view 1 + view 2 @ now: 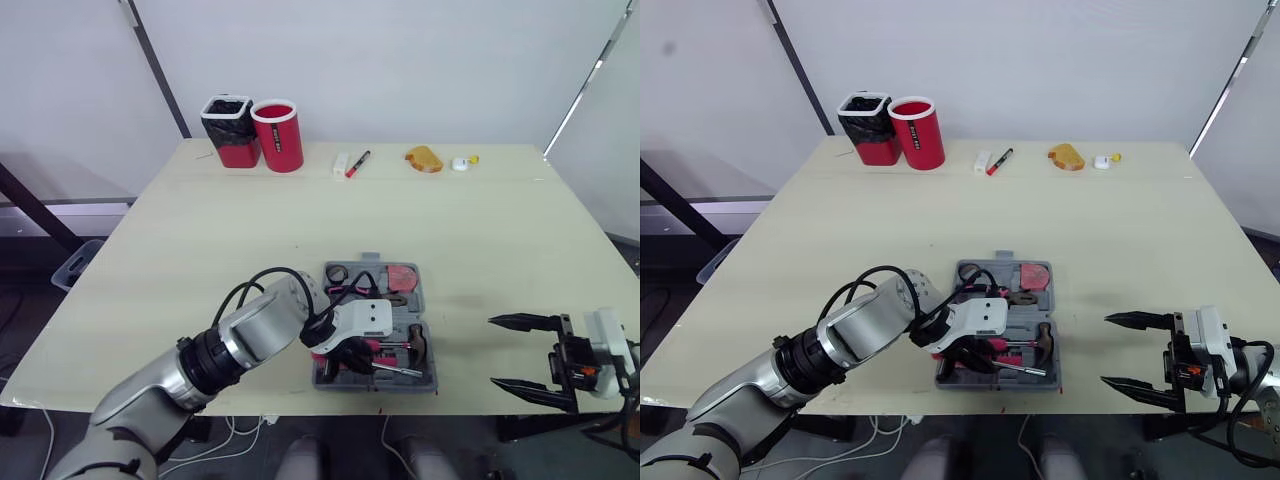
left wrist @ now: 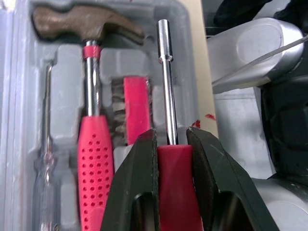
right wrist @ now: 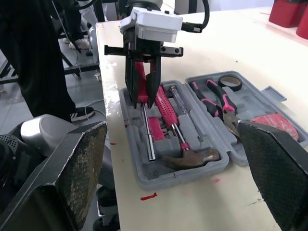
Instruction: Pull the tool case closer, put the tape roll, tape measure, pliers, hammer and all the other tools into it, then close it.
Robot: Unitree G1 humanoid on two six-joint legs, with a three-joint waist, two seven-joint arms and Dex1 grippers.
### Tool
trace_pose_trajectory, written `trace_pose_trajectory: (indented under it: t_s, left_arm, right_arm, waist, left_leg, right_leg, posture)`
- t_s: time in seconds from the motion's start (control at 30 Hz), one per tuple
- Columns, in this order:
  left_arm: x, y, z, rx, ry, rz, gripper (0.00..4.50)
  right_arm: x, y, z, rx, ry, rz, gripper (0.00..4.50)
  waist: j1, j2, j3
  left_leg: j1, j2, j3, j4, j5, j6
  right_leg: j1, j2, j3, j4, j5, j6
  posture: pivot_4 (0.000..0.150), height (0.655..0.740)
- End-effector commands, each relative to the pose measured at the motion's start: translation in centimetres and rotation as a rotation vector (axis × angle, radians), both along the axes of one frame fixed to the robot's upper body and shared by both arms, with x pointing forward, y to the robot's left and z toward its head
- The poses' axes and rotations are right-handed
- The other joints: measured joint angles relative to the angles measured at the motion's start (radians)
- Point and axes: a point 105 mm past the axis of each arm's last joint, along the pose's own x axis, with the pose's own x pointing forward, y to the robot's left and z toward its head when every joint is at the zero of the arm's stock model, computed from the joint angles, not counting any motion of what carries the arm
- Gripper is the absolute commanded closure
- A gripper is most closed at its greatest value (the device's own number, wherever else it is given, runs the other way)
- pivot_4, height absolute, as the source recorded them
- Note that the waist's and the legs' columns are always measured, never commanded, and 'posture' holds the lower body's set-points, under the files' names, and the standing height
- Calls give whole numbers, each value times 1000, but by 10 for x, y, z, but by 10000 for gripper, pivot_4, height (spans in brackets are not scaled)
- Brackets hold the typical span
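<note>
The left gripper (image 2: pixel 171 137) was clamped on the red handle of a screwdriver (image 2: pixel 165 72), whose steel shaft ran over the near half of the open tool case (image 1: pixel 370 383), just beside the hammer (image 2: pixel 91 144). The case sat near the front edge of the table (image 1: pixel 480 220), with the pliers (image 3: pixel 224 102) and tape roll (image 3: pixel 231 88) in its far half. The right gripper (image 1: pixel 491 350) hung to the case's right, fingers wide apart.

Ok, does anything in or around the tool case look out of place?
Nothing much. The hammer and pliers lie in the tool case; only the screwdriver, clamped in the left gripper, isn't seated. Small red marks dot the table.
</note>
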Motion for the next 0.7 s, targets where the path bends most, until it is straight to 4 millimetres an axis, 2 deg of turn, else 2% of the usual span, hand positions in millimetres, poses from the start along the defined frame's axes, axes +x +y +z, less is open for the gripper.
trace_pose_trajectory:
  t_s: [0.03, 0.27, 0.53, 0.57, 0.6, 0.7]
  left_arm:
    - [-6, -9, -2, -18, -18, -29, 40348]
    - [-8, -18, -20, -17, 23, 4, 40348]
    - [-7, -20, -23, -29, 41, 17, 40348]
    - [-8, -19, -23, -30, 42, 9, 30317]
    - [-7, -18, -23, -31, 32, 11, 28719]
    - [-6, -17, -21, -31, 8, -6, 13780]
  right_arm:
    - [1, -1, 8, -6, -40, 2, 0]
    - [1, 1, 9, -5, -44, 0, 0]
    - [-1, 2, 8, -2, -42, -2, 0]
    - [-1, 2, 8, -1, -42, -2, 0]
    - [-1, 2, 8, 0, -42, -2, 0]
    - [-1, 2, 8, 1, -42, -1, 0]
  waist:
    - [0, 0, 0]
    - [1, 0, 0]
    - [10, 0, 0]
    - [12, 0, 0]
    - [13, 0, 0]
    - [16, 0, 0]
  left_leg:
    - [0, 0, 0, 0, 0, 0]
    - [0, 0, 0, 0, 0, 0]
    - [0, -1, 0, 0, 0, 0]
    - [0, -1, 0, 0, 0, 0]
    - [0, -1, 0, 0, 0, 0]
    - [0, -1, 0, 0, 0, 0]
  right_leg:
    - [0, 0, 0, 0, 0, 0]
    - [0, 0, 0, 0, 2, -3]
    - [0, 0, 0, 0, 2, -3]
    - [0, 0, 0, 0, 2, -3]
    - [0, 0, 0, 0, 2, -3]
    - [0, 0, 0, 0, 2, -3]
  posture:
    - [1500, 7400]
    - [1500, 7400]
    - [1500, 7400]
    - [1500, 7400]
    - [1500, 7400]
    - [1500, 7400]
